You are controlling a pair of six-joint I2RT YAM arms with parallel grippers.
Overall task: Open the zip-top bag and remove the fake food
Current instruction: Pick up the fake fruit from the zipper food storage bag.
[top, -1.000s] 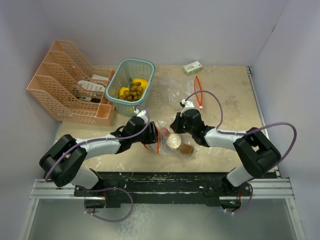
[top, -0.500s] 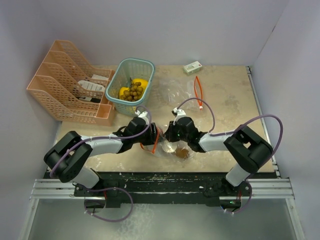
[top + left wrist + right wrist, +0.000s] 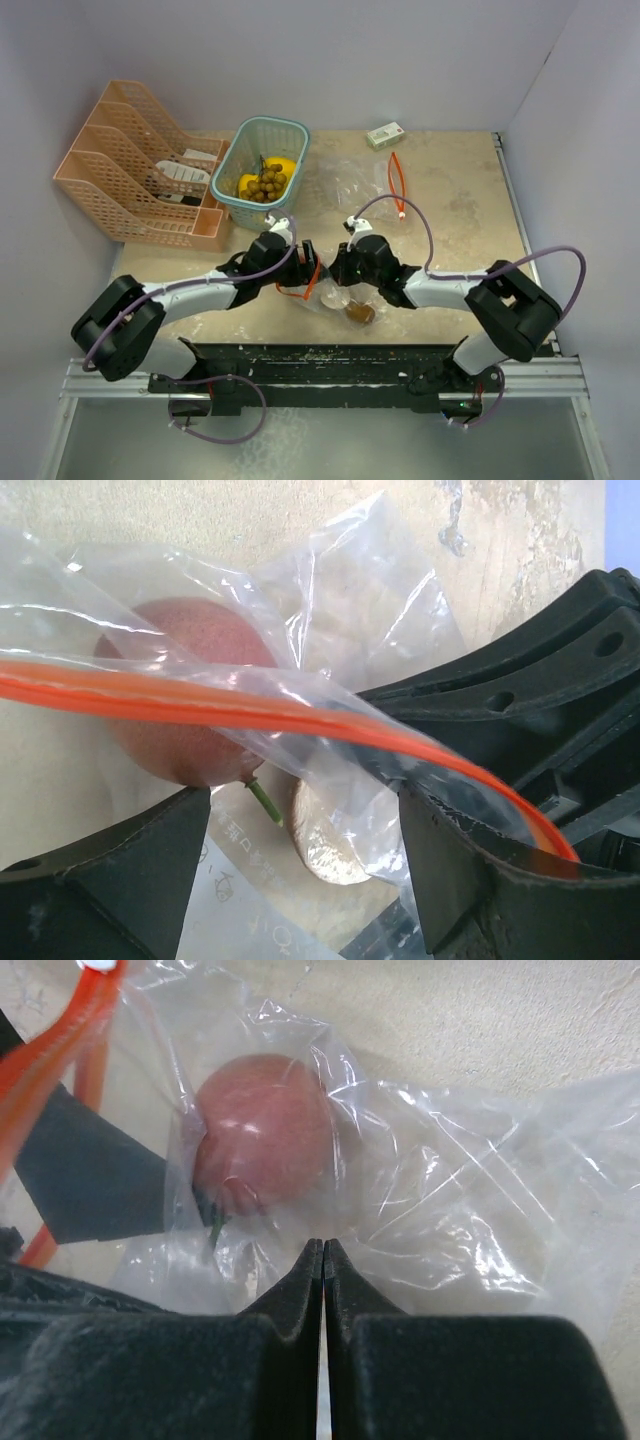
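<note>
The clear zip-top bag [image 3: 322, 296] with an orange zip strip [image 3: 200, 708] lies between my two grippers. Inside it are a red round piece [image 3: 185, 695], a beige round piece [image 3: 335, 297] and a brown piece [image 3: 361, 314]. My left gripper [image 3: 306, 266] is open, its fingers [image 3: 110, 880] astride the bag mouth, the zip strip running across above them. My right gripper [image 3: 340, 270] is shut, its fingertips [image 3: 322, 1252] pinching bag film just below the red piece [image 3: 265, 1130]. Yellow fruits [image 3: 283, 166] and a grape cluster [image 3: 266, 184] lie in the teal basket [image 3: 270, 121].
A peach file rack [image 3: 130, 170] stands at the back left beside the basket. A small white-green box [image 3: 385, 134] sits at the back edge. A second clear bag with an orange strip [image 3: 397, 185] lies behind my right arm. Walls close the back and right.
My right gripper has moved left and nearer onto the bag. The bag and its pieces have shifted slightly toward the near edge. My left gripper opened wider at the bag mouth.
</note>
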